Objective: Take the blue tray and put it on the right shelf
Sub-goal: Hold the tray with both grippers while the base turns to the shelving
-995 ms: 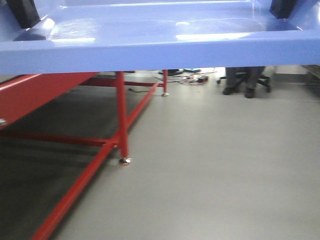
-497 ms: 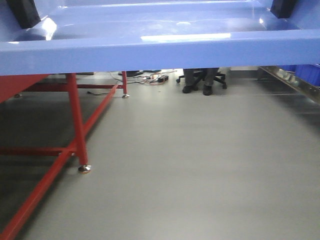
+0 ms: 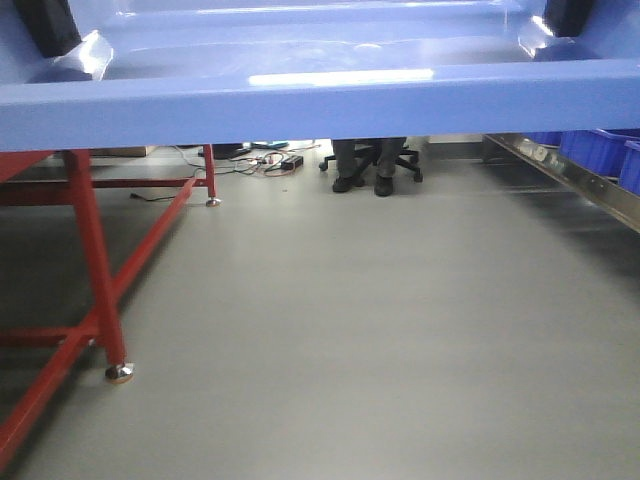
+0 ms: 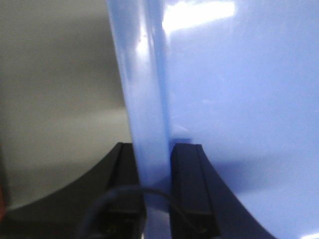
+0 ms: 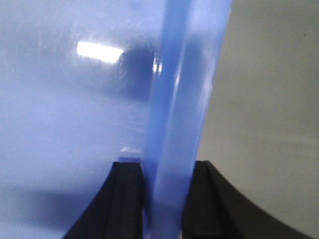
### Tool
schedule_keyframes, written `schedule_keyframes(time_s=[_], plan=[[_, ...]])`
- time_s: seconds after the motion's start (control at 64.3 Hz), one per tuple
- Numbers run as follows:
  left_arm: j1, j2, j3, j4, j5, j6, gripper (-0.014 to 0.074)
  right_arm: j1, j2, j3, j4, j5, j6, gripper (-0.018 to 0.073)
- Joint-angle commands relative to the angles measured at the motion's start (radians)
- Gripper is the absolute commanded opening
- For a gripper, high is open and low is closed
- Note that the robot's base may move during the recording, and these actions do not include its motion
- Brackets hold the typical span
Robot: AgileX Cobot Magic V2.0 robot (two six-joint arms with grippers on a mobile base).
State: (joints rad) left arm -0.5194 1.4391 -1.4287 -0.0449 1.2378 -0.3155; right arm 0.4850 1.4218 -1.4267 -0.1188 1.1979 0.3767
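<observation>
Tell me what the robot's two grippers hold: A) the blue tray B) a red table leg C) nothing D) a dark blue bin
A: in the wrist views, the left gripper and right gripper each pinch the blue tray by its rim.

Open grey floor point(image 3: 380, 320) from 6 toward 12 o'clock, red worktop legs point(image 3: 97, 260) at 9 o'clock, right shelf point(image 3: 570, 178) and blue bins point(image 3: 595, 148) at 2 o'clock, seated person point(image 3: 365, 165) and loose cables point(image 3: 262, 162) far at 12 o'clock
</observation>
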Motion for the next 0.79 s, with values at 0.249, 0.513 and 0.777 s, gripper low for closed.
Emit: schedule_keyframes(time_s=[0.249,0.513,0.777], plan=[[-0.019,-0.032,-0.026,-0.053,0.096,0.039,-0.0048,0.005,-0.035,-0.033,0.008,-0.090,-0.024,0.0056],[-0.019,-0.032,-0.026,-0.053,0.096,0.039,-0.0048,0.005,-0.035,-0.033,0.008,-0.090,-0.024,0.0056],[-0.019,-0.032,-0.026,-0.053,0.096,0.039,-0.0048,0.005,-0.035,-0.033,0.008,-0.090,-0.024,0.0056]])
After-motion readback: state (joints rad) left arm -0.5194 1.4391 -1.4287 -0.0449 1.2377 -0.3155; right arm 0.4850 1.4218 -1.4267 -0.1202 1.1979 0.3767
